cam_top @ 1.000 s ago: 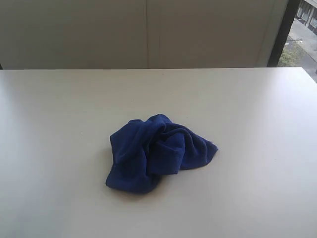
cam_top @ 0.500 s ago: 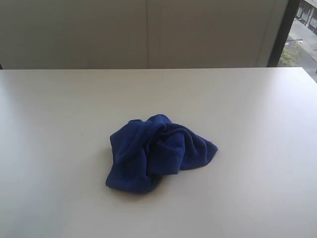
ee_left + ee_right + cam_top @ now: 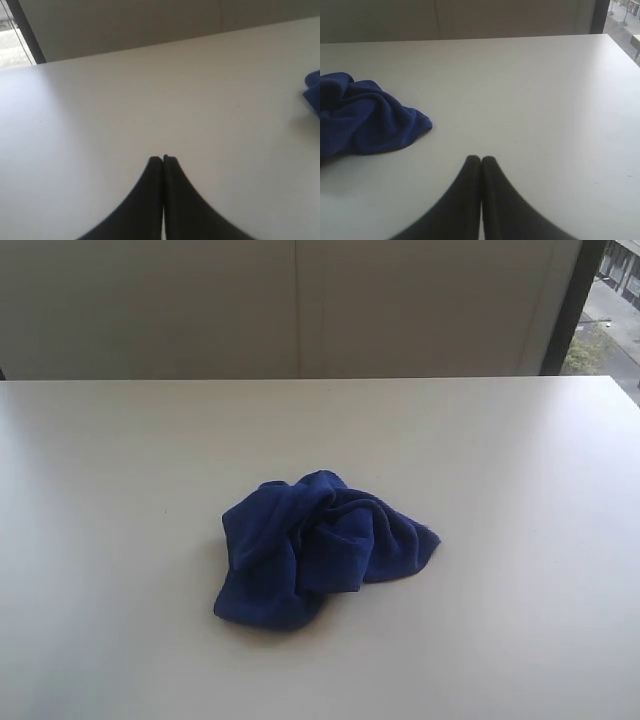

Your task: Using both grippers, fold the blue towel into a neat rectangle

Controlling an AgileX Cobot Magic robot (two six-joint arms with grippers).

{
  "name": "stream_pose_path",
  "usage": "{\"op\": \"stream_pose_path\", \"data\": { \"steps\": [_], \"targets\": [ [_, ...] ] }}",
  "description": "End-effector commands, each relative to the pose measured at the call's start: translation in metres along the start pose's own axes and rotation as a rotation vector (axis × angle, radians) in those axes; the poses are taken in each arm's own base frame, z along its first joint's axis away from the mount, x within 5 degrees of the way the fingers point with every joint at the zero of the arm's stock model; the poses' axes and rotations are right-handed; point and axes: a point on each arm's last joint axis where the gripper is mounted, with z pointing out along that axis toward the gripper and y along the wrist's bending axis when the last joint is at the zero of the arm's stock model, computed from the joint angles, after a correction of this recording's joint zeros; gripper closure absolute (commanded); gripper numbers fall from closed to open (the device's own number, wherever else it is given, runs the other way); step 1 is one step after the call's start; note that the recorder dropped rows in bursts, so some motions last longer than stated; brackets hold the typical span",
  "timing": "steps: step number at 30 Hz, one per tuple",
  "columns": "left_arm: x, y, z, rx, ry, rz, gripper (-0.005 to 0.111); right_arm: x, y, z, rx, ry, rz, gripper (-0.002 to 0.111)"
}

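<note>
White tabletop (image 3: pixel 520 640) fills most of the exterior view, matte and plain. A pale panelled wall (image 3: pixel 200 300) rises behind the blue towel (image 3: pixel 320 545), past the table's far edge. Neither arm shows in this view.

The left gripper (image 3: pixel 163 159) appears only in the left wrist view. Its two black jaws are pressed together tip to tip and clench nothing. It sits over bare tabletop, well apart from the towel, and only a small blue corner of the cloth shows in that view.

The towel lies on the table about mid-way across, not folded at all: it is a crumpled heap of deep blue cloth with soft ridges and dark creases. Its thicker, bunched part sits toward the left and the near side. A flatter flap spreads out to the right and ends in a blunt corner. Neither gripper touches it.

The right gripper (image 3: pixel 481 159) appears only in the right wrist view. Its black jaws are closed flat against each other and hold nothing. It sits over bare tabletop near the towel but clear of it, with white surface between its tips and the towel's flap.

Behind the towel and far to its right, a dark window frame (image 3: pixel 570 305) stands upright, with a sliver of outdoor ground (image 3: pixel 612 330) beyond it.
</note>
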Motion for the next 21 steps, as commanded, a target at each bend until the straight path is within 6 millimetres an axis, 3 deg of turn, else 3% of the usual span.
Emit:
{"op": "stream_pose_path", "data": {
  "steps": [1, 9, 17, 21],
  "targets": [
    [-0.008, 0.002, -0.001, -0.021, -0.102, -0.002, 0.107, 0.001, 0.000, 0.000, 0.002, -0.008, 0.006, 0.108],
    [-0.024, 0.004, -0.004, -0.043, -0.278, -0.029, 0.107, 0.001, 0.000, 0.000, 0.002, -0.008, 0.006, 0.108],
    [-0.045, 0.007, -0.013, 0.010, -0.542, -0.349, 0.107, 0.001, 0.000, 0.000, 0.002, -0.008, 0.006, 0.108],
    [-0.055, 0.008, -0.019, 0.026, -0.671, -0.370, 0.107, 0.001, 0.000, 0.000, 0.002, -0.008, 0.006, 0.108]
  ]
}}
